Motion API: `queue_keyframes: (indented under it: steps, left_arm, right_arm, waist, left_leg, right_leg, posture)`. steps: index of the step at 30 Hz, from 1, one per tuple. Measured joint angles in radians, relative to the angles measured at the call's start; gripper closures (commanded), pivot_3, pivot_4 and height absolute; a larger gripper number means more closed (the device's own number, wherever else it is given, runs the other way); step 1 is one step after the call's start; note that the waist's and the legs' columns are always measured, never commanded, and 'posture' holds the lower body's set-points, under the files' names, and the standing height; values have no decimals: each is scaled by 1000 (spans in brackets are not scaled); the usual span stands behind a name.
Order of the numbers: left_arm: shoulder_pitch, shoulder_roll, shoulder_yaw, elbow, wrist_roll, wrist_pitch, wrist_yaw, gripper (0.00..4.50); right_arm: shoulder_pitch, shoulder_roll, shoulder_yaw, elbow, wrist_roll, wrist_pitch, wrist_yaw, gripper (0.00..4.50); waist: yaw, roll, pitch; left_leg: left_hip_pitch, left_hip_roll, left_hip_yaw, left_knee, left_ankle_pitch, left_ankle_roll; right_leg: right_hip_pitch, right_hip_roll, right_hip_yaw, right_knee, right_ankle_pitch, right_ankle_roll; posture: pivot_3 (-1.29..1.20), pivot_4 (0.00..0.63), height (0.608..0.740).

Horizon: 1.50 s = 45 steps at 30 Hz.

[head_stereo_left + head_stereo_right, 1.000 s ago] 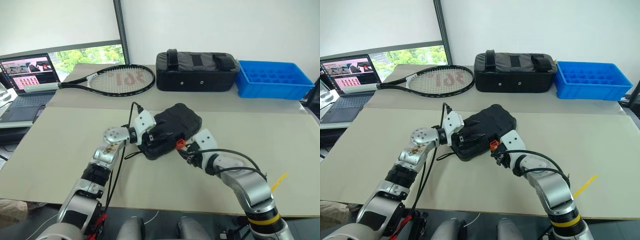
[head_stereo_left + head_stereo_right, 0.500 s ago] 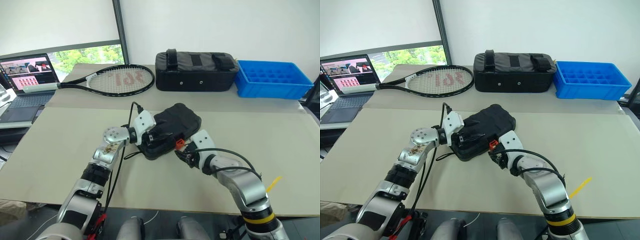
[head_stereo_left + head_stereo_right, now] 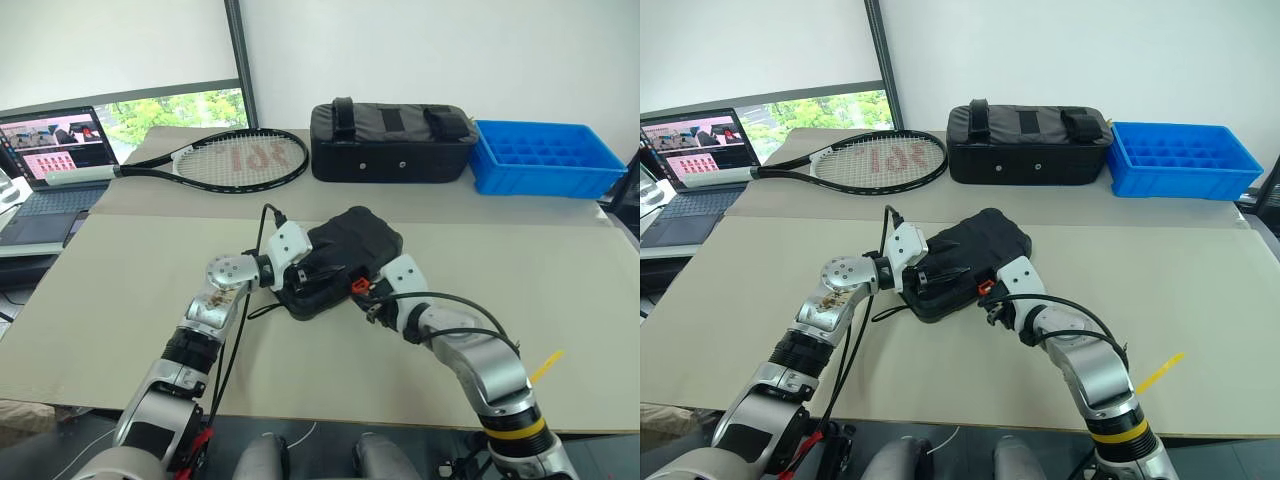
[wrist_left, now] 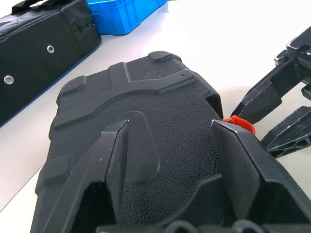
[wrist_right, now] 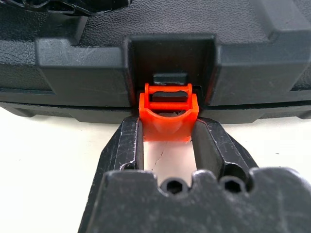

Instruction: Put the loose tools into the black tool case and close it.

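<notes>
Latch point(image 5: 167, 115) of closed tool case point(image 3: 340, 260) between right end effector point(image 5: 167, 145) fingers; left end effector point(image 4: 170, 160), spread, straddles the lid.

Tool case point(image 3: 345, 255): black, pebbled texture; latch point(image 5: 167, 116) orange. Gripper fingers point(image 5: 127, 145) black. Fabric bag point(image 3: 392, 142) black, grey panels. Tray point(image 3: 548, 158) blue. Racket point(image 3: 225, 160): black frame, red mark on strings.

Bare table point(image 3: 560, 270) right of tool case point(image 3: 350, 245), racket point(image 3: 225, 158), bag point(image 3: 392, 142), blue tray point(image 3: 545, 158) behind
</notes>
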Motion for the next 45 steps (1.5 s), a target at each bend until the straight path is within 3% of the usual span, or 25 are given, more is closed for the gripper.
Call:
queue_keyframes:
  steps: [45]
  left_arm:
    - [11, 3, -1, -3, 3, -2, 0, 1614]
  right_arm:
    - [-51, -23, -12, -38, 33, 66, 24, 3344]
  waist:
    - [-4, -1, 1]
  left_leg:
    - [0, 0, 0, -2, 0, 0]
  right_leg:
    - [-2, 0, 1, -1, 0, 0]
  posture:
    - [0, 150, 708]
